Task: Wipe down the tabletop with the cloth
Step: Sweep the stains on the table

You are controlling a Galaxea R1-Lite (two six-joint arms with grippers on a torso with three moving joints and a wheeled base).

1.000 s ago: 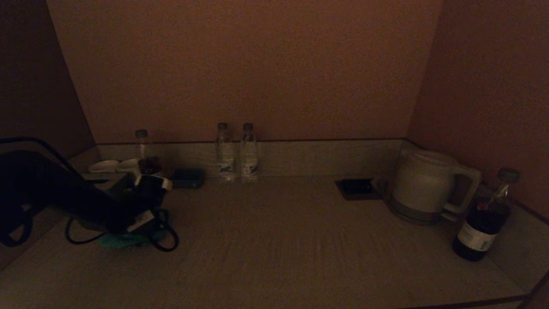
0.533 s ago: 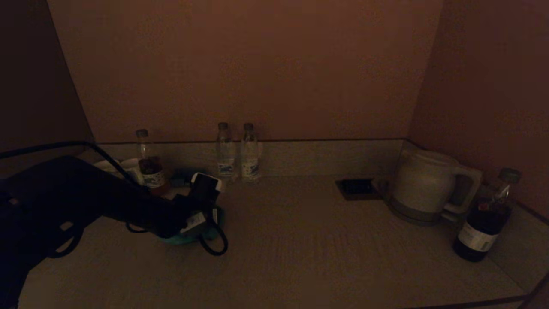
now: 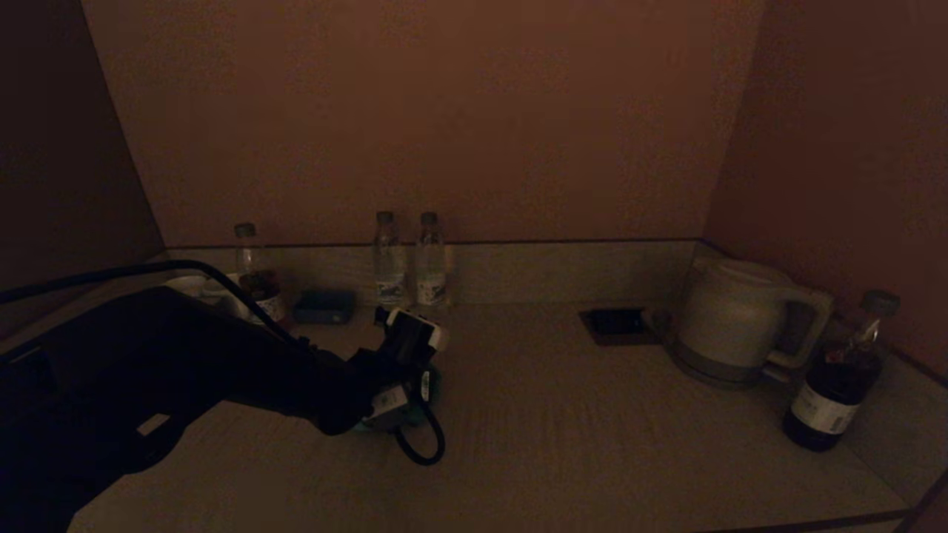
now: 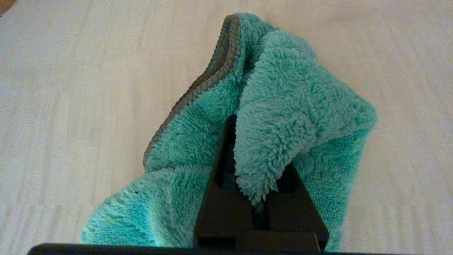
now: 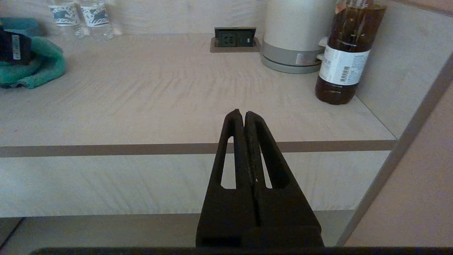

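Teal microfibre cloth (image 4: 283,106) lies bunched on the pale wood-grain tabletop (image 3: 592,429), clamped in the left gripper (image 4: 260,159), which has slid rightward from the table's left side to just before the two water bottles (image 3: 407,259). The right gripper (image 5: 244,117), jaws together, hangs off the front edge.

Pale wood-grain counter (image 3: 563,437). At 12 o'clock, two water bottles (image 3: 407,259); at 10, teal cloth (image 3: 428,385), dark box (image 3: 324,306); at 2, kettle (image 3: 729,322); at 3, dark bottle (image 3: 837,385); recessed socket (image 3: 613,324).
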